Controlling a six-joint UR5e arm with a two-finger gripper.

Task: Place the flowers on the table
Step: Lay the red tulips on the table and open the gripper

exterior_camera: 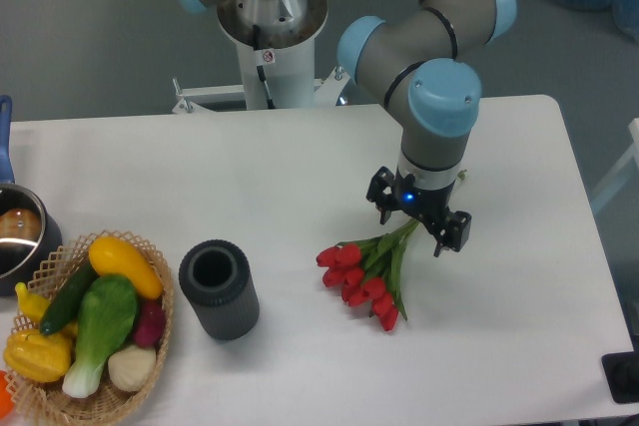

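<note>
The flowers (362,277), a bunch of red tulips with green stems and leaves, lie on the white table (300,162) right of centre. The blooms point to the lower left and the stems run up and right. My gripper (412,231) points down over the stem ends. Its black fingers (439,243) stand apart on either side of the stems, so it looks open. The stem tips show just past the right side of the gripper body.
A dark cylinder (219,289) stands upright left of the flowers. A wicker basket (160,331) of toy vegetables sits at the front left corner. A metal pot (20,236) with a blue handle is at the left edge. The robot base (270,37) stands behind the table.
</note>
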